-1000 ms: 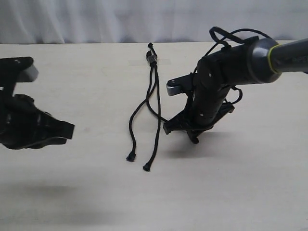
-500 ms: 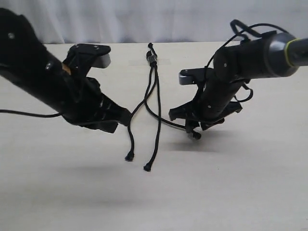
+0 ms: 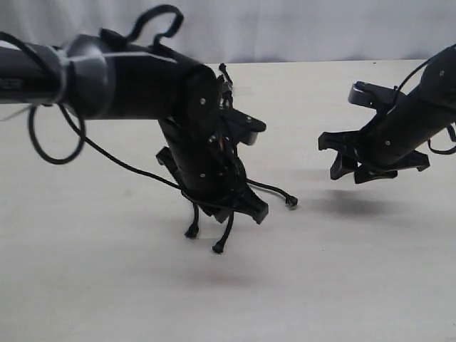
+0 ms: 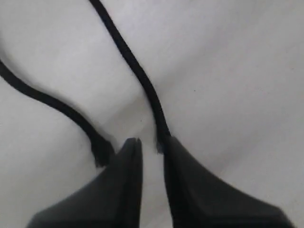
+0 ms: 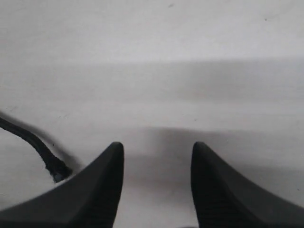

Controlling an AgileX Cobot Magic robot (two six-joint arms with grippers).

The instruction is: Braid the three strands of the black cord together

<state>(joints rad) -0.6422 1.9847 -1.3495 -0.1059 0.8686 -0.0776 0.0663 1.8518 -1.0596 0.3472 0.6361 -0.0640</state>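
We can read no text, label, brand or number in any of the views. Nothing we see carries legible markings or signs.

Three strands (image 3: 274, 189), seemingly; two claws (image 5: 156, 153)

Your left arm (image 3: 135, 78) reaches across the middle, with the wrist bent steeply so that the left end effector (image 3: 255, 211) points down close to the worktop (image 3: 107, 285). Its fingers (image 4: 126, 185) sit nearly together with a thin slit between them; whether they pinch anything, you can't tell. Your right arm (image 3: 420, 114) comes in from the right edge. The right end effector (image 3: 333, 157) hangs above the worktop, pointing toward the middle, its fingers (image 5: 95, 190) about half open.
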